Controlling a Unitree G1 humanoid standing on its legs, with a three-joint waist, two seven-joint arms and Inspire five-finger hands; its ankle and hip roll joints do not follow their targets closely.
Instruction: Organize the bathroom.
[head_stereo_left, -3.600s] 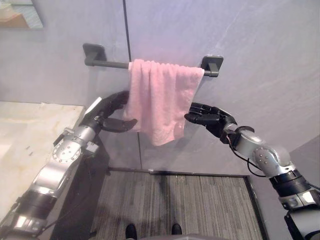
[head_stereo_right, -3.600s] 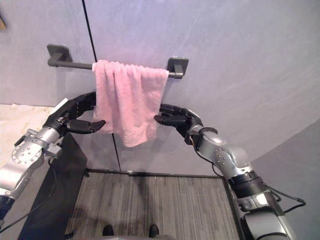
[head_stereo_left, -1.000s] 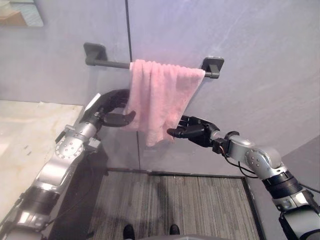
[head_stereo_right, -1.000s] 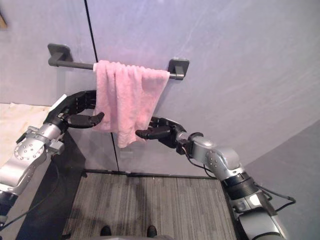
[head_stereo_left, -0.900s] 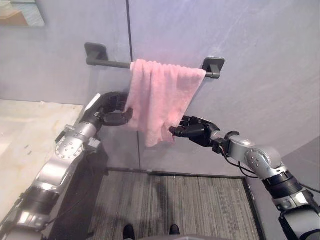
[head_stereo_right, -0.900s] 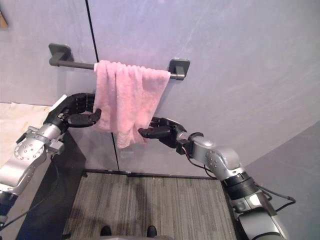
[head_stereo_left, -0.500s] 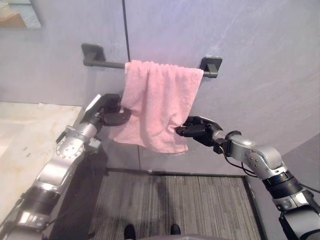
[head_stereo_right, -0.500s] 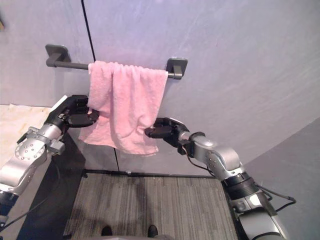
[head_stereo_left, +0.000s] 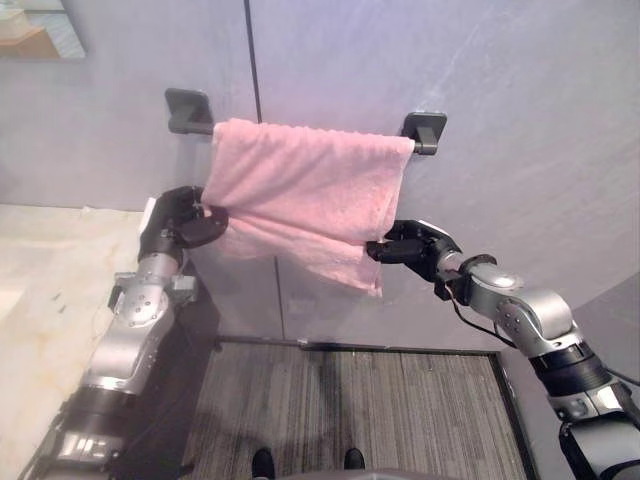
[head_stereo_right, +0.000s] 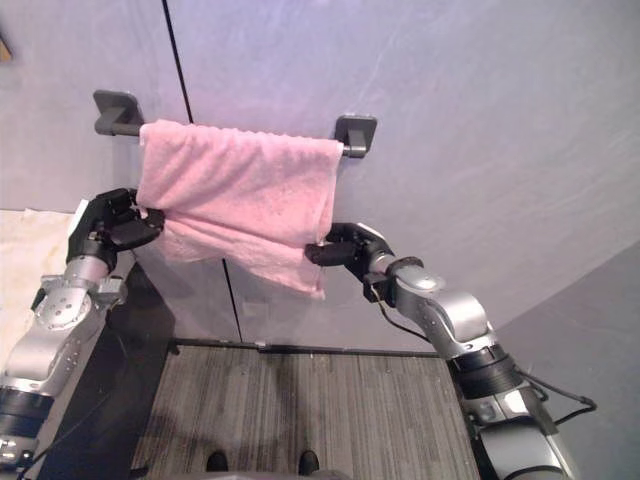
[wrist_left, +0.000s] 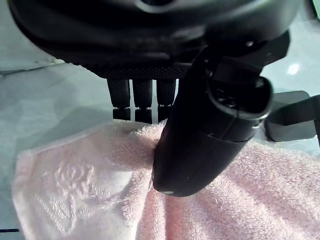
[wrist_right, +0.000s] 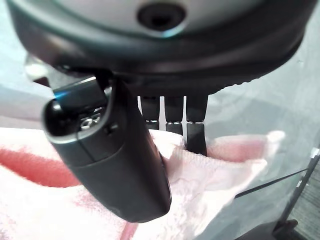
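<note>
Pink towel draped over dark towel bar, pinched at opposite side edges by left hand and right hand.

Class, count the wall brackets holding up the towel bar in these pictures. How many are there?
2. One bracket is at the bar's left end, the other bracket at its right end, beside the pink towel.

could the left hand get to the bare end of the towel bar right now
Probably not as is: the left hand is shut on the pink towel's edge. The bare bar end sits just above, unobstructed, so it must let go first.
</note>
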